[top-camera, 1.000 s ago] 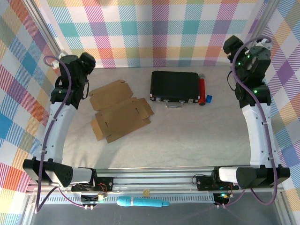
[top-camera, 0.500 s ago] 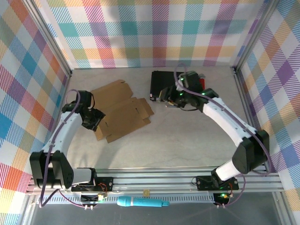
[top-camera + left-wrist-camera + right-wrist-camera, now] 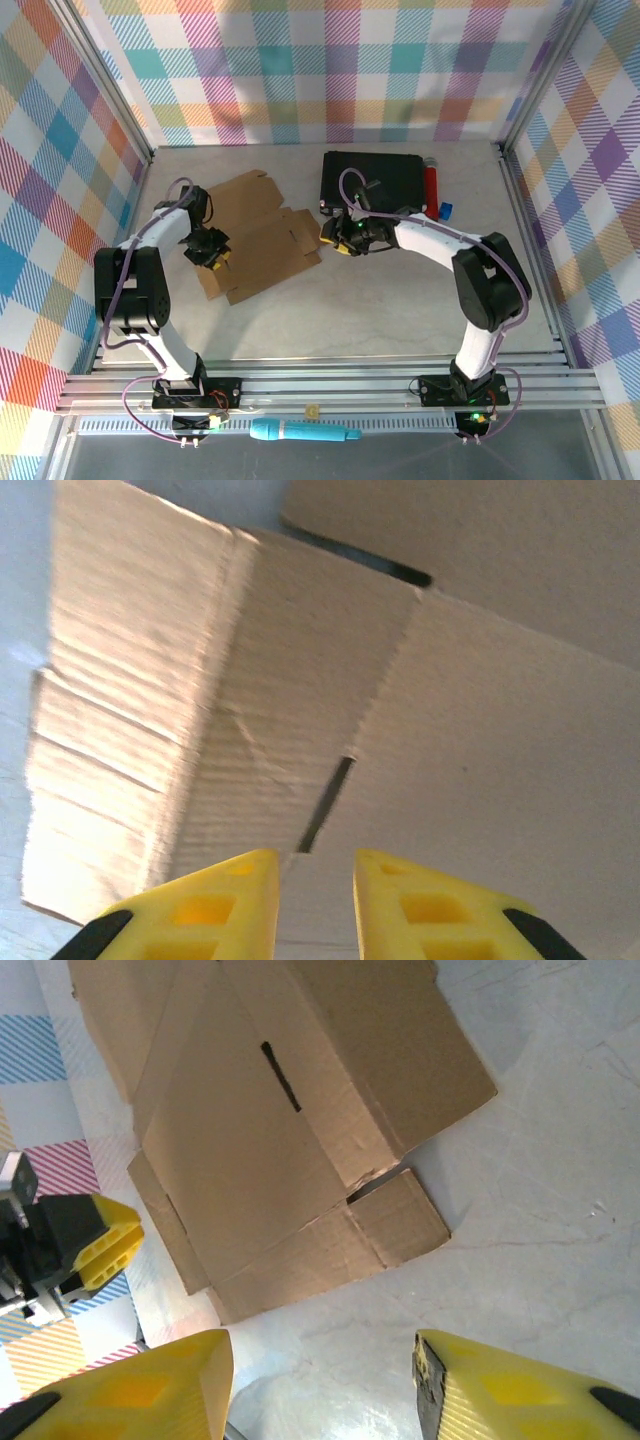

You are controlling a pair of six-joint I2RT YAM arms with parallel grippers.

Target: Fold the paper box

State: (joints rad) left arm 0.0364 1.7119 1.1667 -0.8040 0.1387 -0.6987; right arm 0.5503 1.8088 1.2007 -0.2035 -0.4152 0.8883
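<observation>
The paper box [image 3: 262, 235] lies flat and unfolded on the table as a brown die-cut sheet with flaps and slots. My left gripper [image 3: 213, 252] is low at the sheet's left edge. In the left wrist view the paper box [image 3: 480, 710] is just ahead of the gripper [image 3: 315, 865], whose yellow fingers are a narrow gap apart at the end of a slot. My right gripper [image 3: 333, 237] sits by the sheet's right edge. In the right wrist view that gripper [image 3: 318, 1360] is part open over bare table, with the paper box [image 3: 270, 1130] beyond it.
A black case [image 3: 372, 182] stands at the back, just behind the right arm, with a red cylinder [image 3: 432, 190] and a small blue object [image 3: 446, 210] to its right. Plaid walls enclose the table. A teal object [image 3: 305, 432] lies below the front rail.
Both arms swung in from the table's sides and came down to the cardboard, left at its left edge, right at its right edge. The left fingers have drawn closer together.
</observation>
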